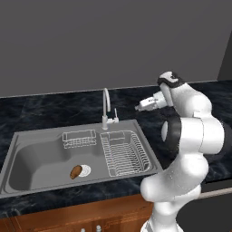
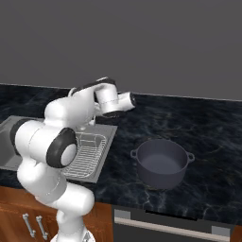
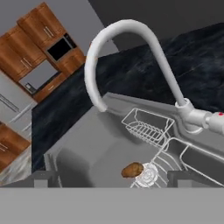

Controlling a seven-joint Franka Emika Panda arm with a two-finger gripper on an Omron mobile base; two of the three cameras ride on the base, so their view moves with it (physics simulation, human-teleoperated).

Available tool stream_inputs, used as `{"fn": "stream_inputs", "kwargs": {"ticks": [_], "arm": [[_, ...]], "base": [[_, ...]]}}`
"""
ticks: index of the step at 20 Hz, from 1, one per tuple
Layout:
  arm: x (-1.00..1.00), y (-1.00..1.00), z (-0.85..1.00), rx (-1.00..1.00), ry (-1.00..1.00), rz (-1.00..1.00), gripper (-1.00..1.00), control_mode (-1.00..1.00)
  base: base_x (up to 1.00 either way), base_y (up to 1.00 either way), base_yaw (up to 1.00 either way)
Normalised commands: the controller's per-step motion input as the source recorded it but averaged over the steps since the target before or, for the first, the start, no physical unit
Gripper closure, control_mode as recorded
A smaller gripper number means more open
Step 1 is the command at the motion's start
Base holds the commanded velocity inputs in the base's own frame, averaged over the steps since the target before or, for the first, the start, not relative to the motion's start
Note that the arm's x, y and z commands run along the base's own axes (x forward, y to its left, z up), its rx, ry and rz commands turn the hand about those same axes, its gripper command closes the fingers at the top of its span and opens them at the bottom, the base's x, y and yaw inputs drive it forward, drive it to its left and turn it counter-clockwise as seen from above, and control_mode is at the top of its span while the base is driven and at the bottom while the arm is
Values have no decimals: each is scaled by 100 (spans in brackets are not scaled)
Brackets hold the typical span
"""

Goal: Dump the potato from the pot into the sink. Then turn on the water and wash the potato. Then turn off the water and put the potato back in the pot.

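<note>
Potato (image 1: 76,171) lay on the floor of the sink (image 1: 27,158), at the near side of the basin, touching the left edge of the round white drain (image 1: 84,170). In the hand view it sat just beside the drain (image 3: 148,174), under the arch of the faucet (image 3: 131,52).

Pot (image 2: 162,161) stood upright on the dark marbled bench (image 2: 208,137), right of the sink and well apart from it, with nothing visible inside.

Claw (image 1: 137,107) was held in the air above the bench, to the right of the faucet (image 1: 106,106) and behind the sink's right end, pointing leftward toward the faucet. Its jaws were spread wide and held nothing; it touched neither faucet nor sink.

Wire dish rack (image 1: 124,153) occupied the right part of the sink; a smaller wire basket (image 1: 79,138) hung at the back wall of the basin. No water stream was seen from the spout.

Wooden cabinets (image 3: 39,30) appeared across the room in the hand view.
</note>
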Motion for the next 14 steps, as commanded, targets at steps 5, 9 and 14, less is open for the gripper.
{"fn": "stream_inputs", "kwargs": {"ticks": [5, 9, 14], "arm": [[-100, 20, 62, -7, 1, -9, -100, -100], [-100, 49, 25, -11, 8, -12, -100, -100], [-100, 88, 1, -15, 10, -13, -100, -100]], "base": [[0, 0, 0], [0, 0, 0], [0, 0, 0]]}}
